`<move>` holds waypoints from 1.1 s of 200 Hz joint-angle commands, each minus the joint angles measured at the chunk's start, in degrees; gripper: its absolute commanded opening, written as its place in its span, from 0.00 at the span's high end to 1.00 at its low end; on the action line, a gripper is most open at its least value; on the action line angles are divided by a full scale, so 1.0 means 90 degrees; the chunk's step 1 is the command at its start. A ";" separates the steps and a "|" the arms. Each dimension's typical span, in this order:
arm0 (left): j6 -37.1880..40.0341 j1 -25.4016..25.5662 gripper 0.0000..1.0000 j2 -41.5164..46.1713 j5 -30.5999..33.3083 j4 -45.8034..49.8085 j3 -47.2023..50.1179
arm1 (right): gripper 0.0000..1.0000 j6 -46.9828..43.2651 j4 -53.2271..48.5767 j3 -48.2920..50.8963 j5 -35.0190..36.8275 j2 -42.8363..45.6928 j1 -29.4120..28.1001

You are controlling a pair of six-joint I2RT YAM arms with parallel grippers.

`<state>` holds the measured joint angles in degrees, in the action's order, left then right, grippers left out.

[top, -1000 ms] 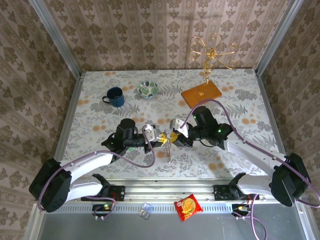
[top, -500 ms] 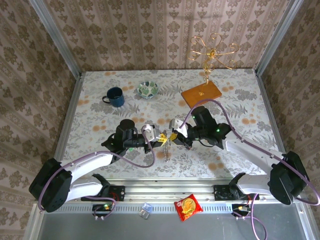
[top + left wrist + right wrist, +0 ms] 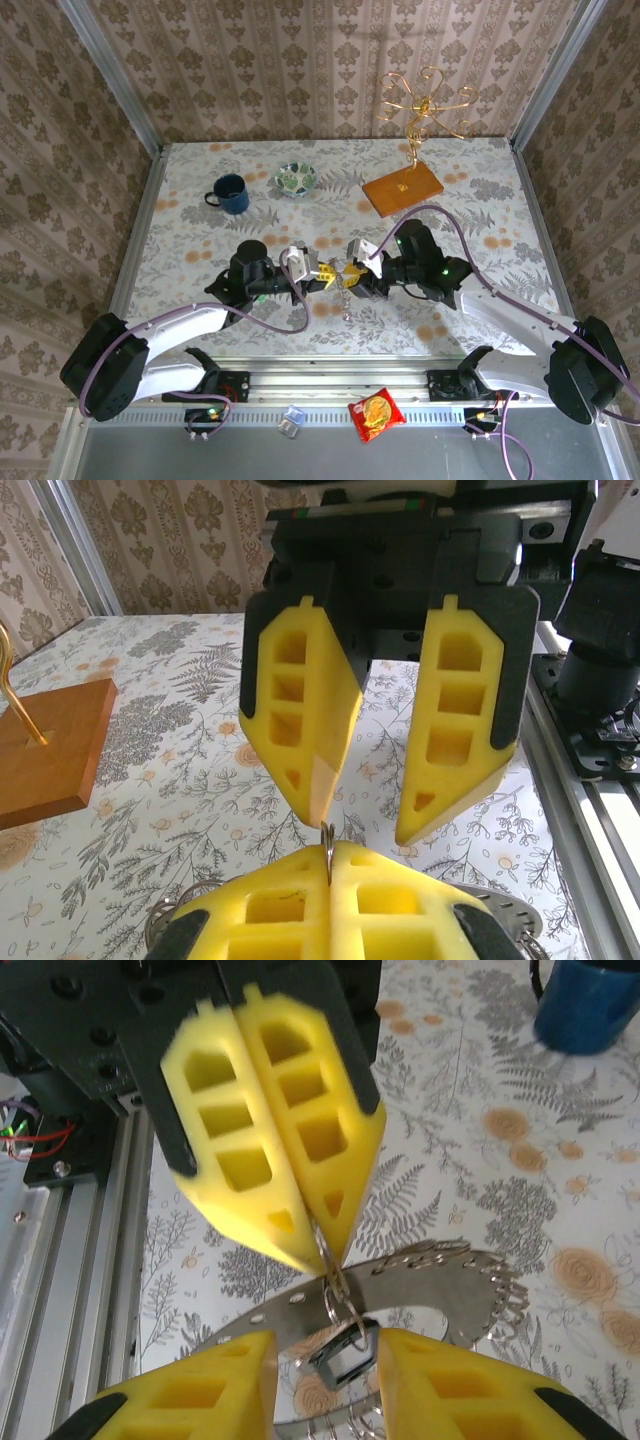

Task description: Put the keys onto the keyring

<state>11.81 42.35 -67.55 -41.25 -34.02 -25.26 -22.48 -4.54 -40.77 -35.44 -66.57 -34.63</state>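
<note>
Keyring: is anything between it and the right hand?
Nothing visible stands between them. The left hand pinches the keyring, and the open right hand faces it directly, with one finger on each side.

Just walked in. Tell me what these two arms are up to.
The left gripper is shut on a small metal ring, holding it up over the table with more metal hardware hanging below it. The right gripper faces it tip to tip, jaws open, close to the ring but gripping nothing. No key can be made out on the ring.
</note>
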 commanded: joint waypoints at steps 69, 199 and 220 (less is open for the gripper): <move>-0.0359 0.0026 1.00 -0.0041 -0.0310 -0.0660 0.0111 | 0.68 0.0222 0.0629 -0.0040 -0.0475 -0.0316 0.0039; -0.0222 -0.0019 0.69 0.0125 -0.0045 -0.0186 0.0096 | 1.00 -0.0457 -0.0433 -0.0611 -0.0389 -0.0462 0.0030; 0.0163 -0.0018 0.60 0.0328 0.0167 0.0461 -0.0016 | 1.00 -0.0909 -0.1283 -0.0963 -0.0159 -0.0547 -0.0023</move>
<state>9.78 42.02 -67.11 -41.06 -35.53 -24.38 -24.99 -7.29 -44.45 -38.85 -70.72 -34.52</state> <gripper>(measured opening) 0.379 0.052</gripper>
